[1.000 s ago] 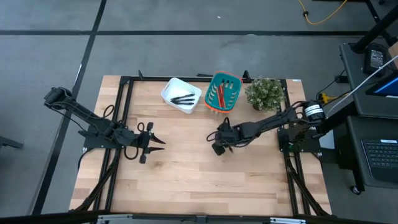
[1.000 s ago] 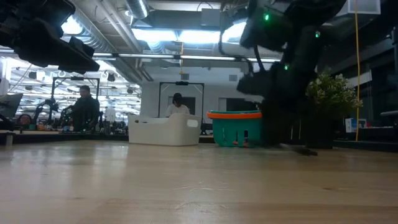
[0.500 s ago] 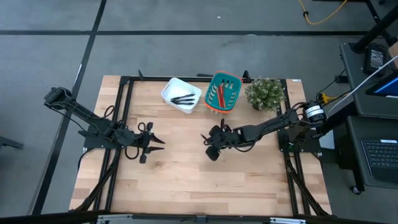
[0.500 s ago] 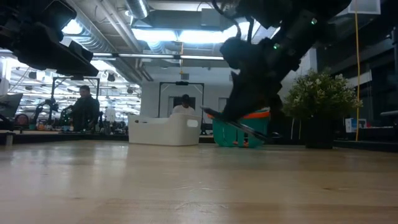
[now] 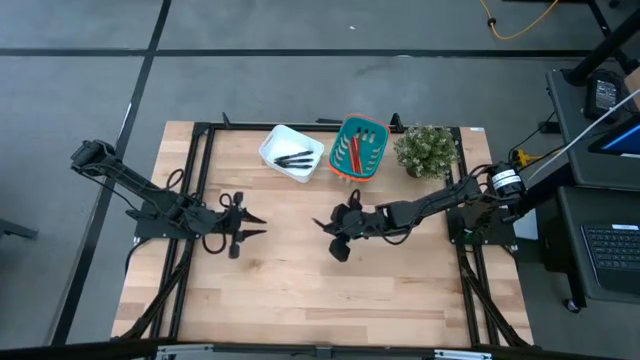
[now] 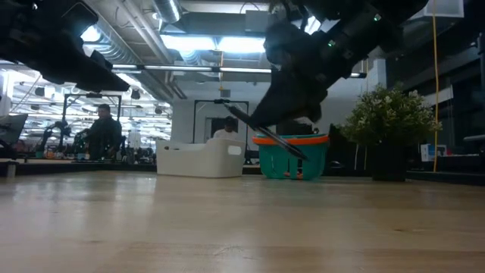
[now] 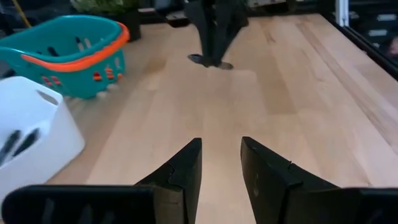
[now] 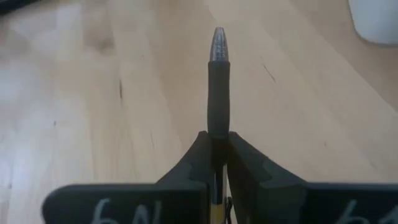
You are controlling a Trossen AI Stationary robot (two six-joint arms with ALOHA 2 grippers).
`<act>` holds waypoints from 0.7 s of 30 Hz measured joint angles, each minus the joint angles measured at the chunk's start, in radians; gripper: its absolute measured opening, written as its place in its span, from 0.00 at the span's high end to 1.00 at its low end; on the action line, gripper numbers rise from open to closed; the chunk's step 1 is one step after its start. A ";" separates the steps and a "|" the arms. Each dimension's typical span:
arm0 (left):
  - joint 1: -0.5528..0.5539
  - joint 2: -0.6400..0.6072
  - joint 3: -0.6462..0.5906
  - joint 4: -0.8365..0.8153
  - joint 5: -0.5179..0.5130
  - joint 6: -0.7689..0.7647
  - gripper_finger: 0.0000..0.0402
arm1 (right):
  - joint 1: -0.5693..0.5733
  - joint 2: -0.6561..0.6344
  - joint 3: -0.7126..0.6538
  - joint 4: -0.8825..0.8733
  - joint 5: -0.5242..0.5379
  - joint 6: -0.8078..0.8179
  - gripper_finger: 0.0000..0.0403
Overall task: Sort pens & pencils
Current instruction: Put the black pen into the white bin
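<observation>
Carrying a black pen toward the white bin

Right pincer [image 5: 332,226] is clamped on one of the pens [image 8: 217,81], held clear of the surface [image 5: 300,290], below and just right of the white bin [image 5: 268,152]; the pen sticks far out past the fingers [image 8: 249,165], so a thin grip could let it swivel or slip and drop short of that bin, or land in the teal basket [image 5: 345,172] of red pencils [image 5: 356,150] right beside the bin. Left pincer [image 7: 221,163] hangs spread and empty, below the left edge of the bin. Since the earlier frame the right pincer has moved left, nearer the bin, and lifted; the left has barely stirred.
</observation>
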State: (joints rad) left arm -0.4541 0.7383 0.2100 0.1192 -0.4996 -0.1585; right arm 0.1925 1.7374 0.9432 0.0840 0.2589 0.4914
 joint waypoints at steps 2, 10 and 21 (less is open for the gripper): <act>0.000 0.000 0.000 0.013 -0.015 0.000 0.74 | 0.000 0.000 0.000 0.019 0.000 -0.028 0.93; 0.000 0.000 0.000 0.056 -0.021 0.003 0.74 | -0.011 0.000 0.000 0.212 -0.085 -0.178 0.93; 0.000 0.000 0.000 0.062 -0.022 0.008 0.74 | -0.085 -0.002 -0.028 0.526 -0.196 -0.356 0.93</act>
State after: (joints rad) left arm -0.4541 0.7383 0.2100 0.1810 -0.5213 -0.1500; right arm 0.1079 1.7359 0.9152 0.6096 0.0632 0.1356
